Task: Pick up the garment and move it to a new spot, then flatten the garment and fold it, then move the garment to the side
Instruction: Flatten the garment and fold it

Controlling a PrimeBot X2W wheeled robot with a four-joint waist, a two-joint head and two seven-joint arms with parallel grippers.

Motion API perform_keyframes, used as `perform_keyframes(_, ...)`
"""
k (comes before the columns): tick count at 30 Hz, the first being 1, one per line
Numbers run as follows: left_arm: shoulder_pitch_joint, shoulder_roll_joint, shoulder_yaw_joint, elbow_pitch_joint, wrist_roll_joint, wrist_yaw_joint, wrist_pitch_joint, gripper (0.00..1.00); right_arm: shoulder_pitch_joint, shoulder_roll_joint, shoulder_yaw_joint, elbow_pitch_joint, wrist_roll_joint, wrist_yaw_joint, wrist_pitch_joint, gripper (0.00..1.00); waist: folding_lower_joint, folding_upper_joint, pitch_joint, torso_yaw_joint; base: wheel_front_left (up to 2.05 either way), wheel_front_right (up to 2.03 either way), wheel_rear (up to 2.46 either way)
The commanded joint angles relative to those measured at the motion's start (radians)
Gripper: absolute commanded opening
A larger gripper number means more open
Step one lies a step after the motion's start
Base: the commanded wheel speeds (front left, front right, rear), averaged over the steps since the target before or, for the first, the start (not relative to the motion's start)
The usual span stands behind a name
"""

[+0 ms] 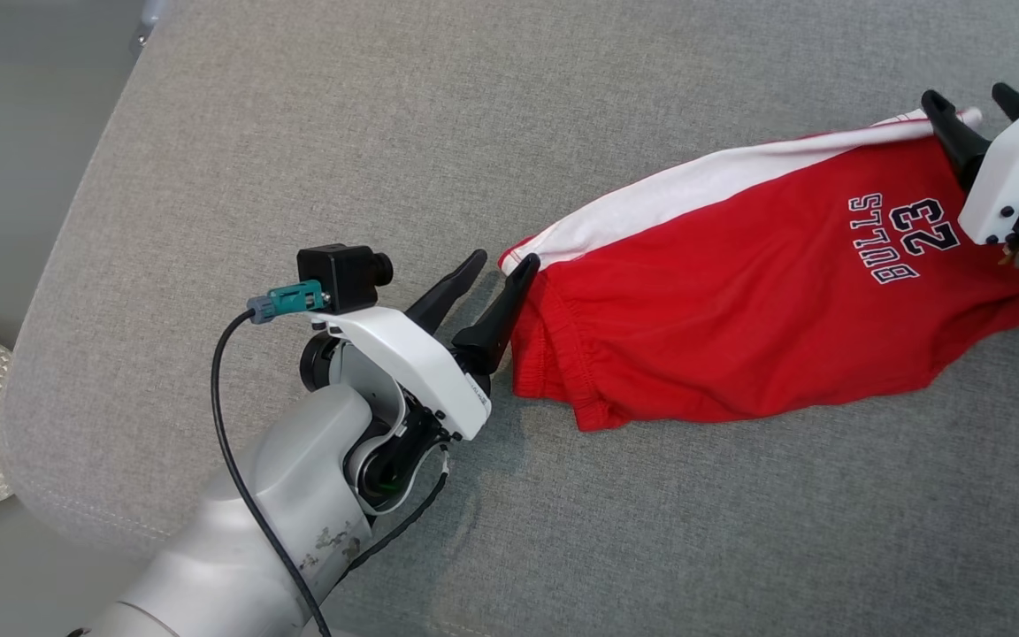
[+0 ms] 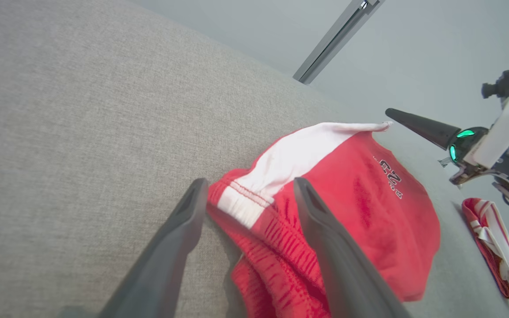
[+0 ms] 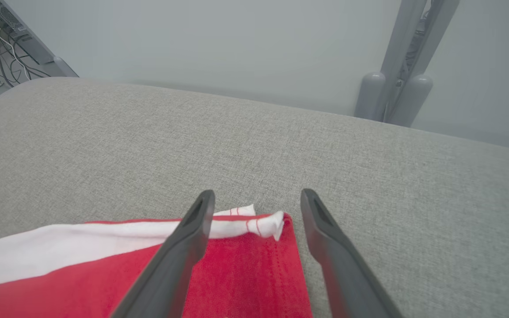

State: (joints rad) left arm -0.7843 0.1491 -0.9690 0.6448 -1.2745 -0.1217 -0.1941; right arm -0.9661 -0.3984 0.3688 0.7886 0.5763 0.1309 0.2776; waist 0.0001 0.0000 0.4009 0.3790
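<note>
Grey upholstered surface (image 1: 386, 133), pale wall (image 3: 237, 44) behind, holds red shorts (image 1: 739, 292); left tool (image 1: 505, 258) and right tool (image 1: 965, 93) spread apart.

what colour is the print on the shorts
Dark lettering, outlined white, on the red-and-white fabric shorts; head view.

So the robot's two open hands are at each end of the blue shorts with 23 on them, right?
Not quite. The shorts are red and white, not blue; the head view shows it. The rest holds: the left gripper and the right gripper stand open, one at each end of the shorts, and the number is 23.
</note>
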Motion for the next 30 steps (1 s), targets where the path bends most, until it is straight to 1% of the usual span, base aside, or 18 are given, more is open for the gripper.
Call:
perform_keyframes(1, -0.016, 0.002, 0.001, 0.011, 0.011, 0.003, -0.005, 1.00, -0.012, -0.002, -0.001, 0.009, -0.012, -0.001, -0.034, 1.00, -0.0001, 0.0000, -0.003, -0.003, 0.00, 0.00, 0.00)
perform_keyframes(6, -0.007, 0.005, -0.001, 0.036, 0.017, 0.004, -0.017, 1.00, -0.010, 0.006, -0.010, 0.027, -0.030, -0.001, -0.124, 1.00, -0.0001, 0.0000, -0.022, -0.015, 0.00, 0.00, 0.00)
perform_keyframes(7, -0.007, 0.005, -0.001, 0.036, 0.017, 0.004, -0.017, 1.00, -0.010, 0.006, -0.010, 0.027, -0.030, -0.001, -0.124, 1.00, -0.0001, 0.0000, -0.022, -0.015, 0.00, 0.00, 0.00)
perform_keyframes(10, 0.001, 0.014, -0.002, 0.045, 0.037, 0.012, -0.033, 1.00, 0.009, 0.010, -0.009, 0.026, -0.034, -0.001, -0.178, 1.00, -0.0001, 0.0000, -0.045, -0.026, 0.00, 0.00, 0.00)
perform_keyframes(15, 0.030, 0.040, 0.024, 0.039, 0.087, 0.046, -0.064, 1.00, 0.064, 0.028, -0.015, 0.004, -0.040, -0.001, -0.275, 1.00, -0.0001, 0.0000, -0.107, -0.061, 0.00, 0.00, 0.00)
perform_keyframes(16, 0.046, 0.056, 0.045, 0.026, 0.119, 0.067, -0.069, 1.00, 0.098, 0.029, -0.011, -0.018, -0.047, -0.001, -0.311, 1.00, -0.0001, 0.0000, -0.134, -0.079, 0.00, 0.00, 0.00)
perform_keyframes(18, 0.065, 0.071, 0.094, -0.008, 0.165, 0.094, -0.070, 1.00, 0.134, 0.028, -0.013, -0.046, -0.062, -0.001, -0.352, 1.00, -0.0001, 0.0000, -0.160, -0.098, 0.00, 0.00, 0.00)
perform_keyframes(23, 0.183, 0.096, 0.266, -0.143, 0.329, 0.160, -0.071, 1.00, 0.244, 0.035, -0.037, -0.118, -0.125, -0.001, -0.442, 1.00, -0.0001, 0.0000, -0.216, -0.148, 0.00, 0.00, 0.00)
perform_keyframes(27, 0.292, 0.097, 0.372, -0.229, 0.464, 0.196, -0.071, 1.00, 0.348, 0.050, -0.094, -0.175, -0.192, -0.001, -0.490, 1.00, -0.0001, 0.0000, -0.248, -0.182, 0.00, 0.00, 0.00)
perform_keyframes(30, 0.368, 0.086, 0.431, -0.269, 0.545, 0.203, -0.071, 1.00, 0.436, 0.075, -0.142, -0.221, -0.243, -0.001, -0.511, 1.00, -0.0001, 0.0000, -0.270, -0.204, 0.00, 0.00, 0.00)
